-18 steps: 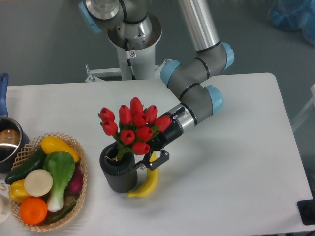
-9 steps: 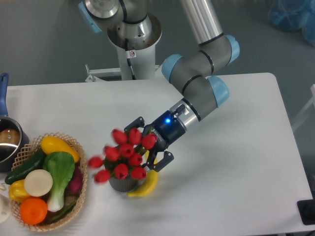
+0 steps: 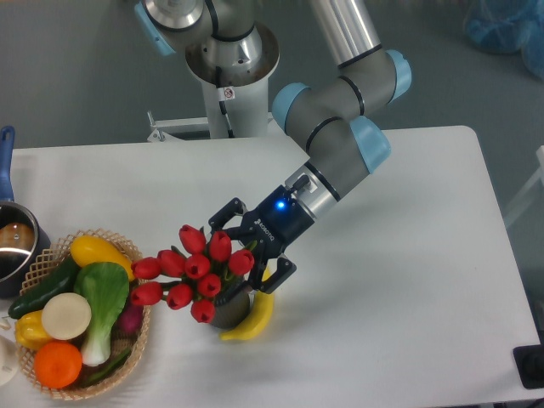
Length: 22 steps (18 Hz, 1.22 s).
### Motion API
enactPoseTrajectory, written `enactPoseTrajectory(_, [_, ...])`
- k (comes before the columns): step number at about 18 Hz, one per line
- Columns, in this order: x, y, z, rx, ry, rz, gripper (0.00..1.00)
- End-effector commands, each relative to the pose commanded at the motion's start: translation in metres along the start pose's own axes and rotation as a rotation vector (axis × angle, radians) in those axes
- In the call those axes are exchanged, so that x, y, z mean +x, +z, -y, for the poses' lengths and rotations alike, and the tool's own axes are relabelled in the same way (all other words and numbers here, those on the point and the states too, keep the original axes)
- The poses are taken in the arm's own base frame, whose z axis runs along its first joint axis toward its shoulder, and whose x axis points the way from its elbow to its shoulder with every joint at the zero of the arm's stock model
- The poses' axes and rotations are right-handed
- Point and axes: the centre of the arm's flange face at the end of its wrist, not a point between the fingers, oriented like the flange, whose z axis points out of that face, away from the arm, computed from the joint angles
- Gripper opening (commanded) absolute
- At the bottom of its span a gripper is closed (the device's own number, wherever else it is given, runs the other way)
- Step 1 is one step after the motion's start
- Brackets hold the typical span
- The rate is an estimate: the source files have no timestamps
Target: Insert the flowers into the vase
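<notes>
The flowers (image 3: 191, 269), a bunch of red tulip buds, stand in the vase (image 3: 228, 315) and lean left toward the basket. The buds cover most of the vase; only a dark grey part of its lower right wall shows. My gripper (image 3: 251, 245) is open just right of and above the bunch. Its fingers are spread wide, one at the upper left (image 3: 223, 213) and one at the lower right (image 3: 279, 274). The nearest buds lie close to the open jaws, but nothing is clamped.
A yellow banana (image 3: 256, 317) lies against the vase's right side. A wicker basket (image 3: 136, 327) of vegetables and fruit stands at the left, almost touching the buds. A pot (image 3: 14, 242) sits at the far left edge. The arm reaches in from the upper right.
The gripper has opened and let go of the flowers. The bunch sank lower in the vase and tipped from upright to leaning left. The gripper turned slightly in place.
</notes>
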Motion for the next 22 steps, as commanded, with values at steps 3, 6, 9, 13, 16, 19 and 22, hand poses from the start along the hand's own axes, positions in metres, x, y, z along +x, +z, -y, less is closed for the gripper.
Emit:
enactPoseTrajectory(3, [0.011, -0.004, -0.001, -0.008, -0.008, 0.004, 0.96])
enactPoseTrajectory(6, [0.022, -0.016, -0.003, -0.039, -0.018, 0.024, 0.99])
enactPoseTrajectory(9, [0.029, -0.028, 0.000, -0.082, -0.016, 0.049, 0.99])
enactPoseTrajectory(13, [0.039, -0.035, 0.009, -0.129, -0.043, 0.072, 1.00])
enactPoseTrajectory(16, [0.037, -0.050, 0.007, -0.235, -0.041, 0.115, 1.00])
enactPoseTrajectory(19, [0.030, -0.083, -0.001, -0.372, -0.043, 0.196, 1.00])
enactPoseTrajectory(22, [0.010, -0.132, -0.003, -0.497, -0.046, 0.305, 1.00])
